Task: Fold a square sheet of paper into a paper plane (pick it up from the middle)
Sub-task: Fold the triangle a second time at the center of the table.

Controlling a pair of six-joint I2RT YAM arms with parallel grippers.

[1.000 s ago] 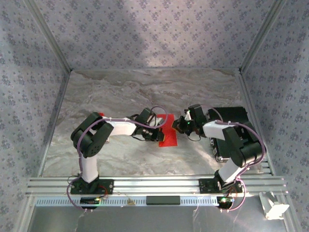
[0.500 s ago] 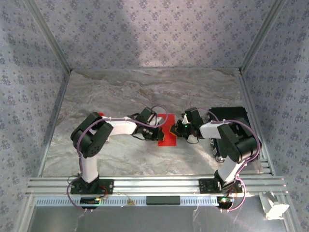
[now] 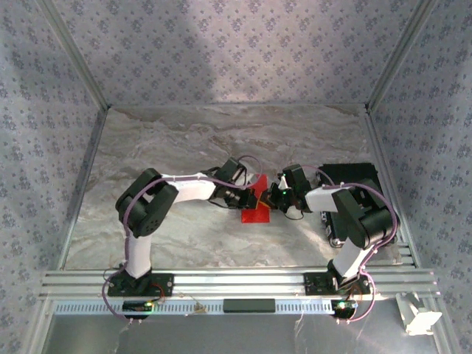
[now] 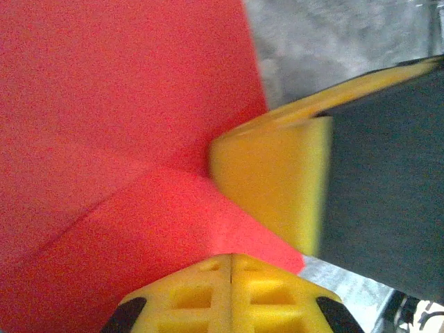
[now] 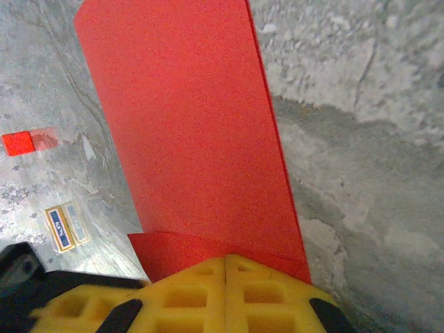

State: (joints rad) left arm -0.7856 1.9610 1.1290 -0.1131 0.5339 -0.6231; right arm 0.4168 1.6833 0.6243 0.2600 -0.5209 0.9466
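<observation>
Left pincer [image 4: 229, 258]: clamped on red paper [image 4: 104, 104].
Right pincer [image 5: 225, 260]: clamped on its folded edge.
Method: align edges first, then press crease flat against worktop [image 5: 361, 104].

The square sheet of paper [image 3: 256, 205] lies mid-desk [image 3: 184, 140] under the two pincers. The tips of the left and right pincers nearly meet over its middle. A case [image 3: 354, 177] sits further right. Beyond the sheet's far side, a small piece [image 5: 18, 143] and a card [image 5: 59, 227] lie apart on the desk.
</observation>
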